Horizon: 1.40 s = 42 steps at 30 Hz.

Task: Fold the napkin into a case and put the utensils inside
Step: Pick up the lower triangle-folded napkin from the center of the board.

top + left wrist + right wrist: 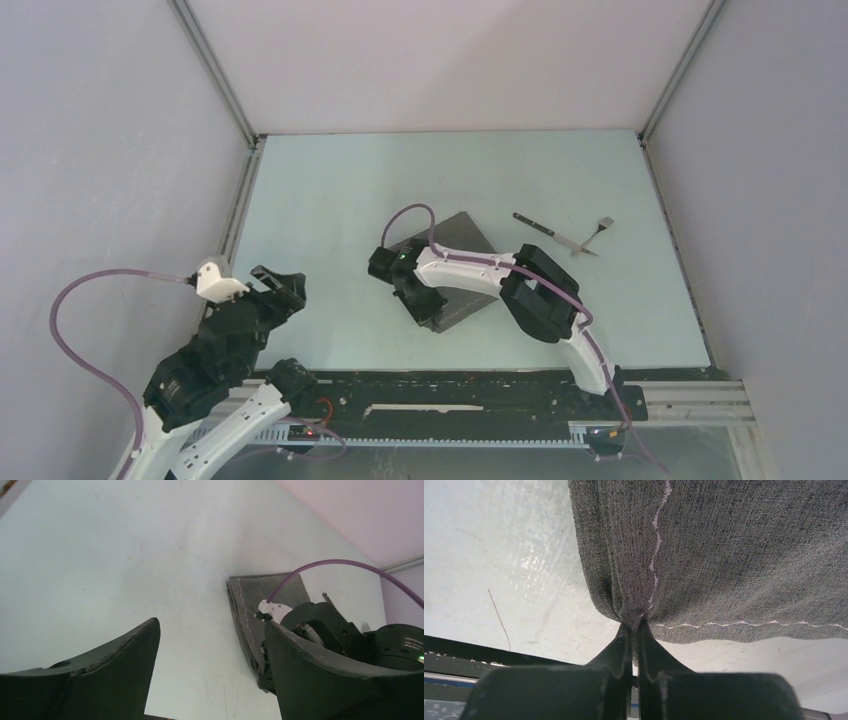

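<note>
— Grey cloth first: where did the napkin (462,240) lie?

— Near the middle of the pale green table (330,190). From above it sat turned like a diamond, with the right arm (480,270) stretched across it from 4 o'clock.

— And the right gripper (634,626)?

— Pressed together on the napkin (734,550). In its wrist view both fingers met on a bunched bit of the edge, just where a pale hem line (656,545) ran down to them. More than one layer of cloth showed at that pinch. Seen from above, the right gripper (428,318) sat at the cloth's 7 o'clock corner.

— Was that corner off the table?

— I couldn't tell.

— What about the left gripper (283,290)?

— Spread wide with nothing in it, well apart from the cloth at its 9 o'clock. Its own camera looked out through the left gripper (211,625) at bare table. The napkin (247,610) lay beyond, toward 2 o'clock, partly hidden behind one finger.

— Where were the utensils?

— Both lay on bare table at roughly 2 o'clock from the napkin, near it but not touching. The knife (535,226) pointed its dark handle toward 10 o'clock. The fork (597,232) lay just beside the blade, head toward 1 o'clock. Their near ends seemed to meet, though they were too small to be sure.
</note>
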Motion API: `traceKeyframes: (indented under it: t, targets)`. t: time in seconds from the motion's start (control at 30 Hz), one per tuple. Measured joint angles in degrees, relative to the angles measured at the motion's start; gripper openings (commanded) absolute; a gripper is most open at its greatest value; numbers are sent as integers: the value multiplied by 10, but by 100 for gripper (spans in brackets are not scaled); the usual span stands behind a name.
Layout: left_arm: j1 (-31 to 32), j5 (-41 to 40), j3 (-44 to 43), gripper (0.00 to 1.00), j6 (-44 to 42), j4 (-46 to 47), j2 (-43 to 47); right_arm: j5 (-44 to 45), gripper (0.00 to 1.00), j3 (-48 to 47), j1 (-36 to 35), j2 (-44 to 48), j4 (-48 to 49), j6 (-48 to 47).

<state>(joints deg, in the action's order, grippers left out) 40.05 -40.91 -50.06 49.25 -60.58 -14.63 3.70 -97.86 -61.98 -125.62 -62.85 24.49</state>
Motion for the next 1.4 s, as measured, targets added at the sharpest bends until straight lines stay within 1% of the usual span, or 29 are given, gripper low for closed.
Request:
traceKeyframes:
  t: [0.07,0.13,0.2,0.27,0.33,0.43,0.5,0.53,0.57,0.63,0.77,0.87,0.97,1.13,1.2,1.27,1.4]
  targets:
    - [0,11,6,84,5,6,-12,-6,0,17,2,13,18,-2]
    - [0,24,18,85,14,16,-30,-30,0,48,9,35,50,-5]
    - [-3,41,36,84,26,31,-53,-77,0,100,21,71,98,-9]
    - [-28,77,62,84,34,51,-93,-128,0,151,37,110,142,-11]
    - [-78,129,89,85,33,79,-134,-186,0,201,64,146,187,-12]
    - [-179,252,147,86,35,148,-191,-267,0,257,110,179,254,-12]
    - [-220,327,185,87,43,196,-227,-331,0,295,144,193,301,-10]
    - [-229,356,198,87,48,216,-241,-358,0,309,150,197,321,-9]
    - [-236,380,210,87,54,239,-261,-379,0,319,170,199,336,-7]
    - [-246,433,233,87,70,304,-309,-424,0,344,198,207,375,-1]
    - [-256,510,266,87,118,438,-401,-492,0,387,244,231,433,12]
    - [-259,538,266,87,133,503,-463,-526,0,406,272,243,466,19]
    - [-261,556,262,85,143,561,-516,-546,0,431,293,260,490,21]
    - [-269,596,219,71,153,624,-633,-567,0,460,313,272,511,25]
    - [-270,608,202,70,153,642,-669,-569,0,466,316,272,517,27]
    - [-271,612,195,70,153,653,-684,-571,0,470,320,273,522,28]
    - [-272,611,189,70,152,659,-689,-574,0,479,328,277,529,28]
